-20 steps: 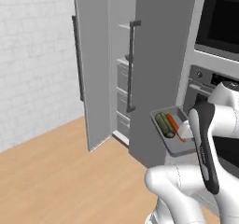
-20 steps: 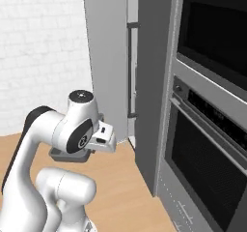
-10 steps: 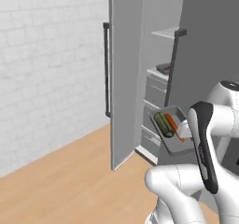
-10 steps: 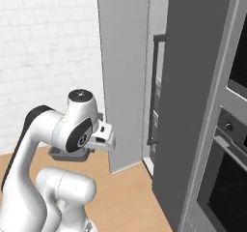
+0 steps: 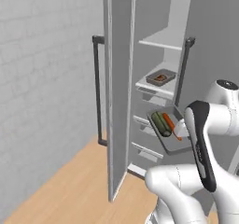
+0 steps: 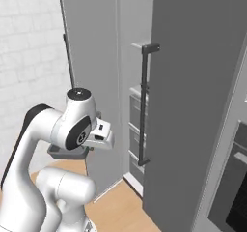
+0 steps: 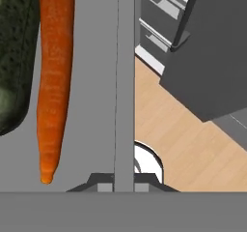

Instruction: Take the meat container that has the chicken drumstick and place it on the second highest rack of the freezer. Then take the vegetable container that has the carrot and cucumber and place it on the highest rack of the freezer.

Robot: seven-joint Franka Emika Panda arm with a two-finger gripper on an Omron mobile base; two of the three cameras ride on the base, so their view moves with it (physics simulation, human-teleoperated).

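My gripper (image 7: 124, 185) is clamped tight on the rim of the vegetable container (image 5: 173, 141), with the carrot (image 5: 170, 123) and cucumber (image 5: 161, 124) lying lengthwise inside. In the left base view the highest rack (image 5: 163, 42) sits at about twelve o'clock from the tray, above the shelf holding the meat container (image 5: 161, 78). So I judge the next move must lift up and in.

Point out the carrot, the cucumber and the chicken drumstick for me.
carrot (image 7: 54, 81), hand view, middle of its orange body.
cucumber (image 5: 160, 124), left base view, middle of its green length.
chicken drumstick (image 5: 160, 78), left base view, the meaty part.
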